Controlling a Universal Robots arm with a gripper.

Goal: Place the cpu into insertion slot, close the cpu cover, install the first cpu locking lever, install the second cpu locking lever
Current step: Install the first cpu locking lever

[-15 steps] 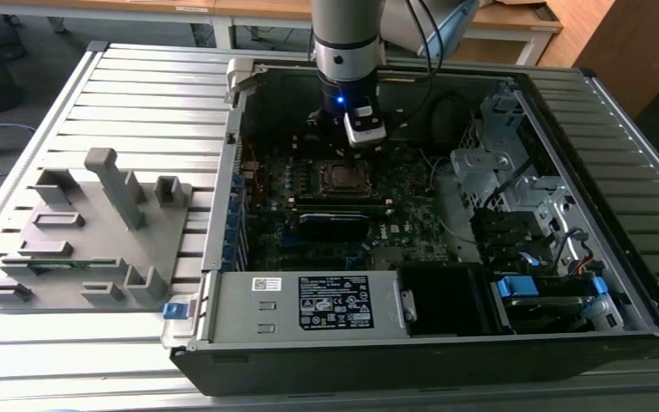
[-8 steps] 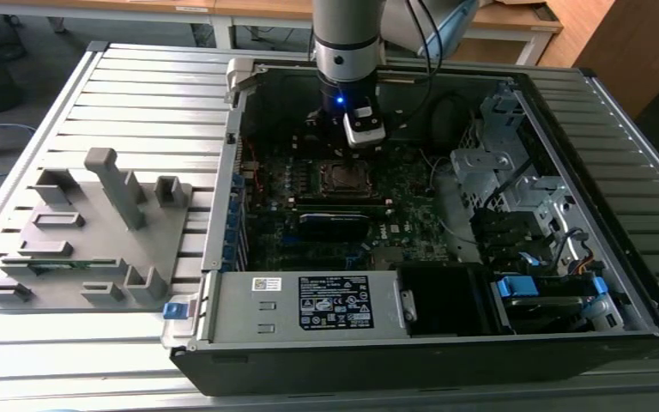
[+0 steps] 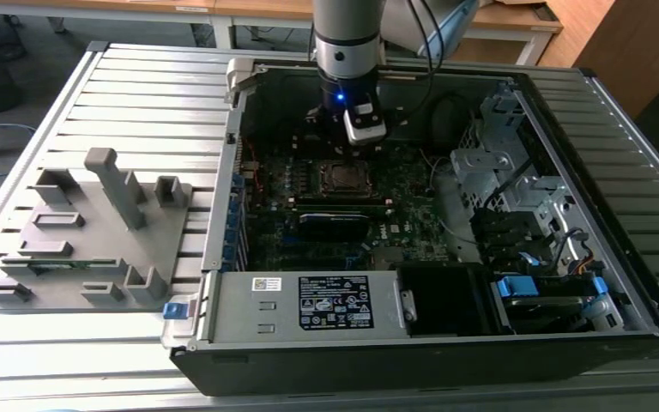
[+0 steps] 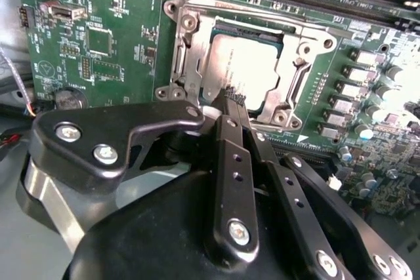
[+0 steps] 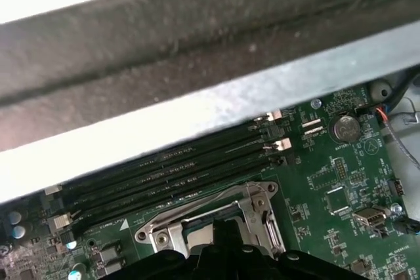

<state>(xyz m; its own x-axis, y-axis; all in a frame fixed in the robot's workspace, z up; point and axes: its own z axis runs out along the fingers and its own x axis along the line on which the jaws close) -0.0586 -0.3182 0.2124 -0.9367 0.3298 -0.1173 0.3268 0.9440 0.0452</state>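
In the second wrist view the cpu (image 4: 246, 70), a dull silver square, lies flat in the insertion slot (image 4: 176, 50). The cpu cover (image 4: 195, 73), a thin silvery frame, lies down around it. A wire lever (image 4: 262, 19) runs along one side of the socket and another (image 4: 296, 83) along the opposite side. My gripper (image 4: 233, 98) is shut, with its black fingers (image 4: 230, 149) meeting at the socket's edge just beside the cover and nothing visible between them. In the exterior view my gripper (image 3: 363, 137) hangs just above the slot (image 3: 341, 177). In the first wrist view the socket (image 5: 216, 221) sits beside the memory slots.
The open computer case (image 3: 220, 215) lies on a slatted metal table. Long black memory slots (image 5: 170, 175) and a case wall (image 5: 197, 63) flank the socket. A power supply with a label (image 3: 335, 302) sits at the front. A grey fixture tray (image 3: 89, 232) stands at the exterior view's left.
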